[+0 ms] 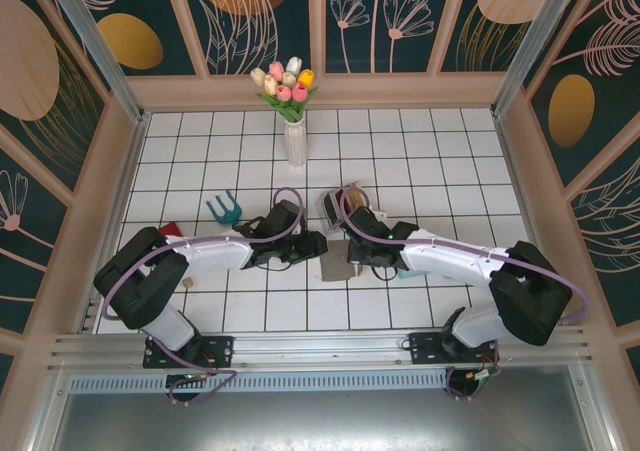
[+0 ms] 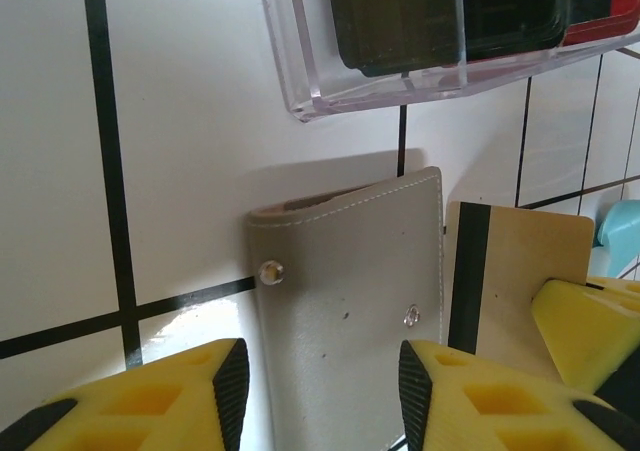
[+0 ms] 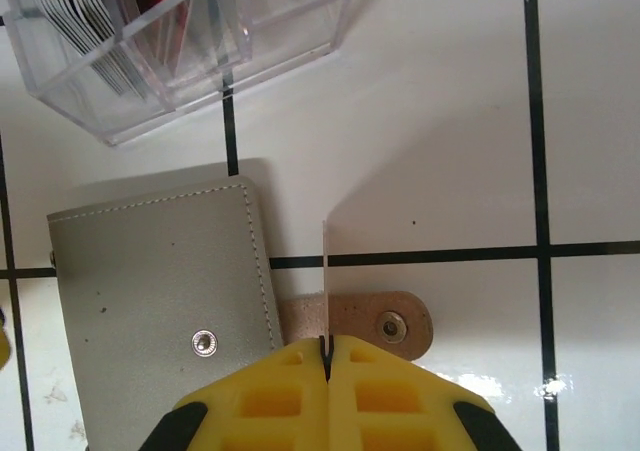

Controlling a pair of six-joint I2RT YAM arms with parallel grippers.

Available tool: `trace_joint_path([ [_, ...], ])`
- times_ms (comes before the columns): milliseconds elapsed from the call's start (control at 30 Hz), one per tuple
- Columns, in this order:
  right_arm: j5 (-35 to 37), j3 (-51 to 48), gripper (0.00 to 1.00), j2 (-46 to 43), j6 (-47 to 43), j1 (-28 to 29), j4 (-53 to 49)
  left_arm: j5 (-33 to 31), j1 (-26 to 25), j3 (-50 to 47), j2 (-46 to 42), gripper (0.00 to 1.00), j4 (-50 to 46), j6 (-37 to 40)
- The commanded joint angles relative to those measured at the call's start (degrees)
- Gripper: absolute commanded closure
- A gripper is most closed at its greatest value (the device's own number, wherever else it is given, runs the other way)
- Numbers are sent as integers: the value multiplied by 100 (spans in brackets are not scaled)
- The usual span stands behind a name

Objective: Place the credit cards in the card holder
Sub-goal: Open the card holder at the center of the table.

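The grey card holder (image 2: 350, 301) lies folded shut on the white tiles, its tan clasp tab (image 3: 372, 321) sticking out to one side. My left gripper (image 2: 320, 391) hovers open just above it, one yellow finger on either side of its near end. My right gripper (image 3: 326, 351) is shut on a tan credit card with a black stripe (image 2: 515, 271), held upright on edge beside the holder, over the tab. In the top view both grippers (image 1: 312, 243) (image 1: 362, 267) meet at the holder (image 1: 333, 269). More cards, black and red, stand in a clear rack (image 2: 440, 31).
The clear plastic rack (image 3: 170, 41) stands just beyond the holder. A vase of tulips (image 1: 296, 141) is further back. A teal fork-like object (image 1: 224, 207) and a red piece (image 1: 170, 229) lie to the left, and a pale teal item (image 2: 620, 231) sits by the right gripper.
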Motion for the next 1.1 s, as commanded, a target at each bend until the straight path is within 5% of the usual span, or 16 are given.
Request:
trace_joint_path([
  [0, -330, -186, 97, -170, -22, -116, 371, 125, -44, 3, 139, 56, 218, 41],
  [633, -1874, -653, 97, -606, -32, -704, 1511, 289, -97, 6, 483, 58, 464, -3],
  [1067, -2654, -978, 97, -914, 271, -908, 2304, 82, -116, -95, -231, 33, 408, 30],
])
